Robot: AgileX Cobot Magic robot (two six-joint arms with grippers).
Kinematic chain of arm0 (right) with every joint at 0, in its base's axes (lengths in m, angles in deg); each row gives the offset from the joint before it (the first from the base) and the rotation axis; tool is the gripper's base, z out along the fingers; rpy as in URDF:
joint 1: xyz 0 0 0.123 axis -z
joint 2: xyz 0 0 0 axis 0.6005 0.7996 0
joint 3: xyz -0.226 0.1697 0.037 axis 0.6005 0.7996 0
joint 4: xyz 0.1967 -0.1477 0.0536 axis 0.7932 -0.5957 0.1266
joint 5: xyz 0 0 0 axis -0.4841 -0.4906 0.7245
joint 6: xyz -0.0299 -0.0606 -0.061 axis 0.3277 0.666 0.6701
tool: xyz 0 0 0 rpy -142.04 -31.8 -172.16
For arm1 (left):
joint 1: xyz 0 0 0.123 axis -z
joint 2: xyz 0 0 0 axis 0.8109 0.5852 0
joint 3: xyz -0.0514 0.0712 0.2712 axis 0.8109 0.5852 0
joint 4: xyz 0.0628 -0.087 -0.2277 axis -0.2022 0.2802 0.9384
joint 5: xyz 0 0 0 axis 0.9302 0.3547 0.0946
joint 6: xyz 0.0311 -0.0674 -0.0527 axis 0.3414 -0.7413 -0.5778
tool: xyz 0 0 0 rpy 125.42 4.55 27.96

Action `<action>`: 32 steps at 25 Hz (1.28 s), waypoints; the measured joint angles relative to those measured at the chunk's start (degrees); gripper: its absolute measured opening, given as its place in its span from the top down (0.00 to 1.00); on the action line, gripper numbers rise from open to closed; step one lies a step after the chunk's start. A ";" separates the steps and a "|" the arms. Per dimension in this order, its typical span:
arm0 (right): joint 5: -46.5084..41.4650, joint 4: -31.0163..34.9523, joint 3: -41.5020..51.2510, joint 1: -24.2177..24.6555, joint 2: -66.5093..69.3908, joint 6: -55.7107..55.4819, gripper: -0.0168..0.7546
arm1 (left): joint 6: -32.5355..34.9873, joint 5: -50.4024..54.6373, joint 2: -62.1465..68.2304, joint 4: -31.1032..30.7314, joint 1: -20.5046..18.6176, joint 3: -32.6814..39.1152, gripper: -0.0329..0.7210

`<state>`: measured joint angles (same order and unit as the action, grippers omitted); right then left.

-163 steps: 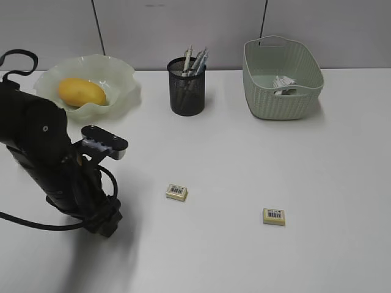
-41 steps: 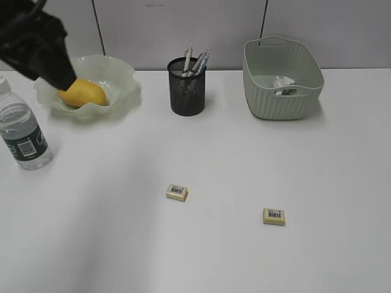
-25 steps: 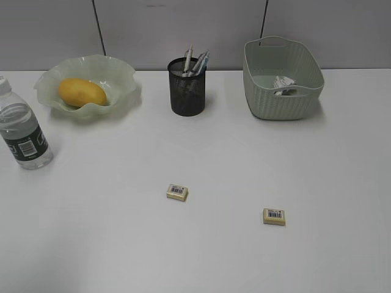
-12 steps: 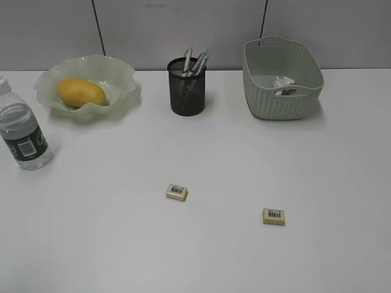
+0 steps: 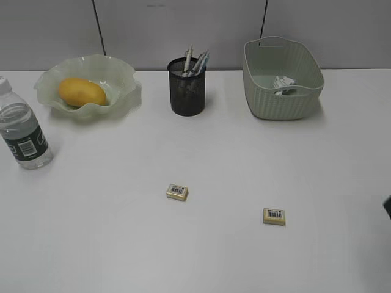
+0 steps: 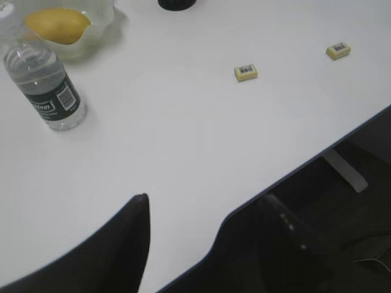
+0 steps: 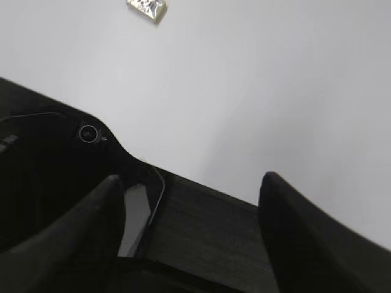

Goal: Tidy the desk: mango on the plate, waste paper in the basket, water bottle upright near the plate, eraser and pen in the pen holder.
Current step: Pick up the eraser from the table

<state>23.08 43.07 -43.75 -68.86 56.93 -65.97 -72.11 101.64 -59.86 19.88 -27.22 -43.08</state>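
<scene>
The mango (image 5: 81, 91) lies in the plate (image 5: 125, 76). To the plate's front left the water bottle (image 5: 23, 137) stands upright. Pens (image 5: 195, 61) stick out of the pen holder (image 5: 187, 91). Waste paper (image 5: 282, 83) lies in the basket (image 5: 269, 104). Two erasers (image 5: 177, 191) (image 5: 274, 216) lie on the desk (image 5: 214, 146). My left gripper (image 6: 206, 198) hangs open and empty over the desk's front edge, well back from the bottle (image 6: 49, 88) and the nearer eraser (image 6: 245, 72). My right gripper (image 7: 190, 180) is open and empty at the desk's edge, an eraser (image 7: 146, 6) far ahead.
A dark sliver (image 5: 388, 206) shows at the right edge of the exterior view. Below the desk's front edge (image 6: 305, 162) a dark frame and floor lie under both grippers. A grey wall closes the far side.
The left arm, low over the desk's left at first, has lifted away out of the exterior view, and the bottle stands there. A dark sliver has just appeared at the right edge.
</scene>
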 joint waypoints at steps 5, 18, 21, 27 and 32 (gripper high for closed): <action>-0.25 0.16 -8.76 0.00 17.00 -14.52 0.28 | 0.00 -3.75 -0.85 0.00 0.00 1.63 0.40; 18.59 4.53 -14.76 0.00 43.03 -23.09 0.28 | 0.00 -5.01 -0.85 0.00 0.00 2.30 0.40; 20.55 4.53 -14.76 0.00 46.11 -23.28 0.28 | 0.00 -5.01 -0.85 0.00 0.00 2.30 0.40; 21.85 4.53 -13.43 -1.12 49.42 -23.32 0.28 | 0.00 -5.06 -0.85 0.00 0.00 2.30 0.40; 24.85 4.53 -11.28 -1.98 51.06 -23.32 0.28 | 0.00 -5.06 -0.85 0.00 0.00 2.36 0.40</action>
<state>47.94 47.61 -55.03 -70.85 107.99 -89.29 -72.11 96.58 -60.71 19.88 -27.22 -40.72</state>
